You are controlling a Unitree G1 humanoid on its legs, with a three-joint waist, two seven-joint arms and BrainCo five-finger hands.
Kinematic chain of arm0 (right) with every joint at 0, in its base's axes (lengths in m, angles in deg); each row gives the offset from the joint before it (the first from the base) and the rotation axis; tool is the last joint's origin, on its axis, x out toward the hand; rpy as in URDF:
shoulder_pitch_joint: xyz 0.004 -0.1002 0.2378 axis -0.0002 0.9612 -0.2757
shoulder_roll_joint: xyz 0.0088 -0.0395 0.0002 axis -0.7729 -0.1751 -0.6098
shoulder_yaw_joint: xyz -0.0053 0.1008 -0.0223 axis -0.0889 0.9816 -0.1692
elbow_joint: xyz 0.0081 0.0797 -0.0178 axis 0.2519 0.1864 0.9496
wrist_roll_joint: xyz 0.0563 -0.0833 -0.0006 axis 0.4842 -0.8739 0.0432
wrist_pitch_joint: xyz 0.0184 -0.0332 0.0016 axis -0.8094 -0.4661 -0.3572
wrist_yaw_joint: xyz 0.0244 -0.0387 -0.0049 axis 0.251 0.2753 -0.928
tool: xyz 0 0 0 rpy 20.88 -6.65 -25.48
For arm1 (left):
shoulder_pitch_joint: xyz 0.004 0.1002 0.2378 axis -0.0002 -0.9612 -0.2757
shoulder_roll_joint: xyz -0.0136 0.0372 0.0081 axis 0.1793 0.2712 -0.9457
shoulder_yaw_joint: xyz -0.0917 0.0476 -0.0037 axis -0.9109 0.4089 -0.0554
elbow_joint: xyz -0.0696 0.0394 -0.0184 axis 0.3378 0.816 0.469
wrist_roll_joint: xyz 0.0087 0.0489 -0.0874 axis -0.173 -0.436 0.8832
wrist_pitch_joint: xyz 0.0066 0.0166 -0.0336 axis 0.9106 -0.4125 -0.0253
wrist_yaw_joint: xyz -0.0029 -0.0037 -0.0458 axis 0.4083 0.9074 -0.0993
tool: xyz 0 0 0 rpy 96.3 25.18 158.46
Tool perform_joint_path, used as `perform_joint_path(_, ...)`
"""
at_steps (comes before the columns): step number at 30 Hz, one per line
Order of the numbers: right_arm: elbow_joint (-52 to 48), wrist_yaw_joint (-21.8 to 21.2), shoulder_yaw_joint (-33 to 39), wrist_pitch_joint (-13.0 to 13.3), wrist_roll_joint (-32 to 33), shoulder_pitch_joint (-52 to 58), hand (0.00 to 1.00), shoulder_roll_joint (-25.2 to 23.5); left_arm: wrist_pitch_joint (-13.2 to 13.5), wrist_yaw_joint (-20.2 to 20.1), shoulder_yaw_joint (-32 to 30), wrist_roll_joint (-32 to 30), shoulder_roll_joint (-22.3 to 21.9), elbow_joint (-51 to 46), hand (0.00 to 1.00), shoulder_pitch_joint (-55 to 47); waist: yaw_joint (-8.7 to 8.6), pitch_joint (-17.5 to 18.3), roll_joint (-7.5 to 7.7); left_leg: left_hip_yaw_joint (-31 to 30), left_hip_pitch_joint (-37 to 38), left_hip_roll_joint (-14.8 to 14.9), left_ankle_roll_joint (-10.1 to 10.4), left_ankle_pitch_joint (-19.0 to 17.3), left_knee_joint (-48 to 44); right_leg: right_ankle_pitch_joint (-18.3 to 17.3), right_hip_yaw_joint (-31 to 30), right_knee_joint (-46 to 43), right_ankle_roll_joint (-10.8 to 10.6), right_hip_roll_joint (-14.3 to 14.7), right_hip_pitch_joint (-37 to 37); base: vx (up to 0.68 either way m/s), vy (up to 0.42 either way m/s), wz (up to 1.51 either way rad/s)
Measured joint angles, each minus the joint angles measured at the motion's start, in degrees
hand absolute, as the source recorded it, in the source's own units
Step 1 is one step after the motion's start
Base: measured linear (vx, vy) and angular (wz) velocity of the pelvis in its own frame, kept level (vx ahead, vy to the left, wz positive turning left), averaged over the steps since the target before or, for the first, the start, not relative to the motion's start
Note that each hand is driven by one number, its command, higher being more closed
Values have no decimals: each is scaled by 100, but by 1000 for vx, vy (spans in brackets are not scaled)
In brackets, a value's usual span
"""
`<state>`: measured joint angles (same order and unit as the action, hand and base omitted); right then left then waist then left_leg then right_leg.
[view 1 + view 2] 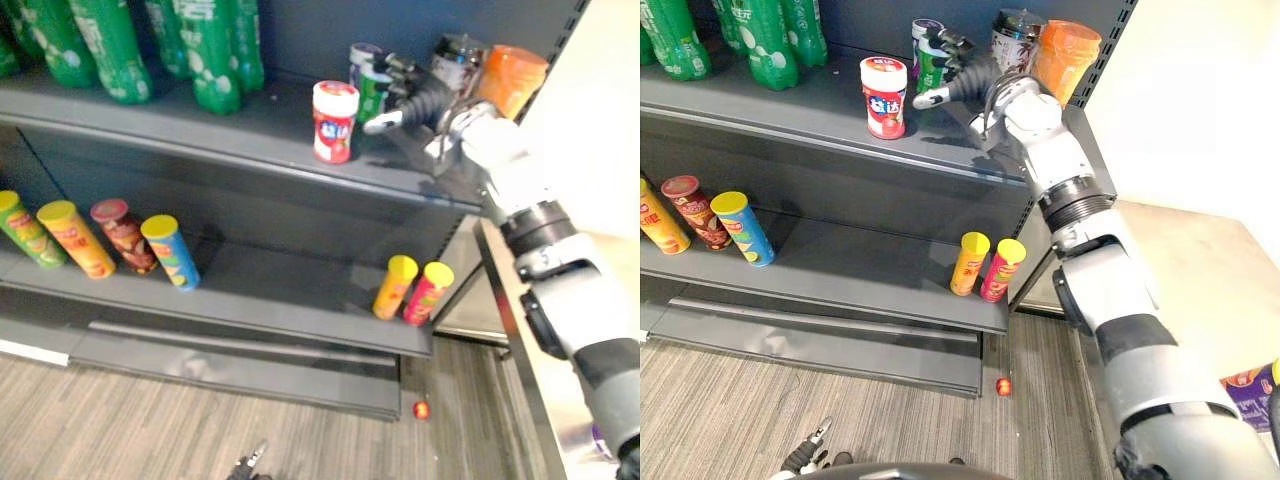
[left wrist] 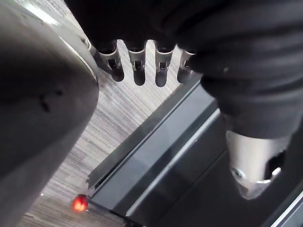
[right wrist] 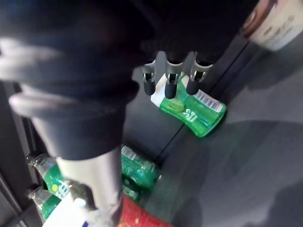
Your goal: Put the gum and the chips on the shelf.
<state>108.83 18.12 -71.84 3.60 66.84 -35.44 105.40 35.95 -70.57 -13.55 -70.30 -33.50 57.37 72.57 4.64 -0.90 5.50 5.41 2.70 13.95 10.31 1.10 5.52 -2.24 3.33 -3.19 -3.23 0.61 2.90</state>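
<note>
Dark upper shelf (image 1: 265, 122) holds a green, white-capped plastic gum bottle (image 3: 191, 113); right hand (image 1: 425, 95) just beside it, fingers unclenched, grasping nothing.

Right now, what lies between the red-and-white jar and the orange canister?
In the left eye view: the right hand, a green gum bottle at its fingers, and a dark-lidded jar.

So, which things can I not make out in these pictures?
Green gum bottle: in the right wrist view, fingers of the right hand cover its top, contact unclear.
Small red thing on the floor: too small in both eye views.
Green bottles: tops cut off by the upper edge.
</note>
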Motion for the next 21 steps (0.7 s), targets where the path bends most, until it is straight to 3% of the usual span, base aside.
perform_joint_path(9,-907,-435,-535,-40,47,176,0,758,1,-30,6,52,4,-1,0,-49,-215,-52,-79,240,65,32,26,-48,-2,12,-246,-90,1,41,132,9,15,-15)
perform_joint_path(17,-3697,-793,-752,-5,724,1700,0,2032,5,-42,2,45,2,-66,0,-72,-405,-49,-85,342,151,21,16,-81,-1,11,-406,-152,0,55,180,11,17,-11)
perform_joint_path(21,-5055,-923,-689,211,1277,2377,0,2718,8,-55,8,35,2,-64,0,-169,-595,-33,-91,347,185,18,14,-85,0,8,-428,-198,-2,55,181,-11,8,-2)
